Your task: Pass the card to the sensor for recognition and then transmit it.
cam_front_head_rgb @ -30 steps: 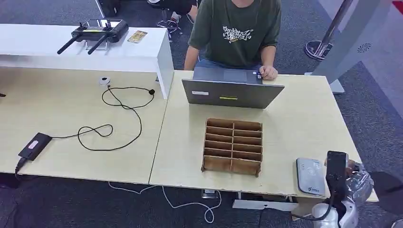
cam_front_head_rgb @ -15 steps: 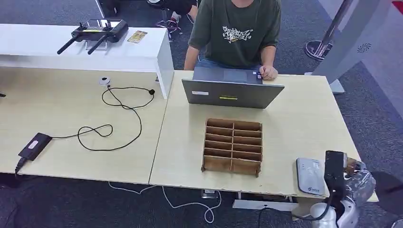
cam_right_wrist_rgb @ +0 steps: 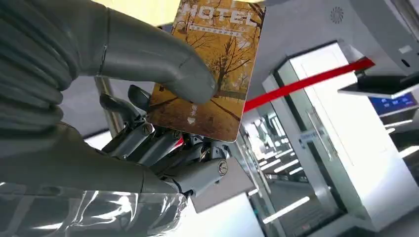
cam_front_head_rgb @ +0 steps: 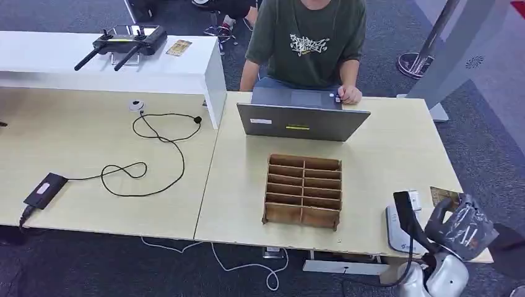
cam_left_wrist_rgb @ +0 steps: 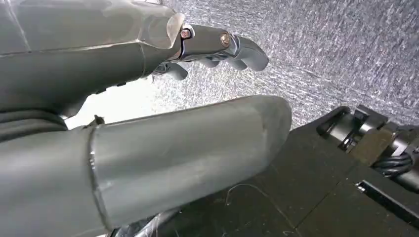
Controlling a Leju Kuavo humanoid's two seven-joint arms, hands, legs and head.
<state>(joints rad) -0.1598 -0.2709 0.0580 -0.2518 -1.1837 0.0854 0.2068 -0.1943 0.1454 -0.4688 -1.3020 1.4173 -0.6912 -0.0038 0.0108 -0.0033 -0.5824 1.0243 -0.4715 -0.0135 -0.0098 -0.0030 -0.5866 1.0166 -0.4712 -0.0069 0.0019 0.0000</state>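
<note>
My right hand (cam_front_head_rgb: 461, 226) hovers over the table's front right corner. It pinches a hotel card (cam_front_head_rgb: 442, 195) with an autumn tree picture. In the right wrist view the card (cam_right_wrist_rgb: 212, 79) sits between the thumb and the dark fingers of that hand (cam_right_wrist_rgb: 143, 113). The white card sensor (cam_front_head_rgb: 394, 228) lies flat on the table just left of the hand, partly hidden by the black wrist mount. The card is a little right of and beyond the sensor, not over it. My left hand (cam_left_wrist_rgb: 173, 123) hangs over grey carpet and holds nothing.
A wooden slotted box (cam_front_head_rgb: 303, 190) stands mid-table, left of the sensor. Behind it is an open laptop (cam_front_head_rgb: 303, 120) with a person (cam_front_head_rgb: 306, 37) seated at it. The left table (cam_front_head_rgb: 74, 148) carries a looped black cable (cam_front_head_rgb: 148, 167) and a power brick (cam_front_head_rgb: 44, 189).
My right hand has turned and lifted, bringing the card into the head view. The black wrist mount has swung left over the sensor. Everything else is still.
</note>
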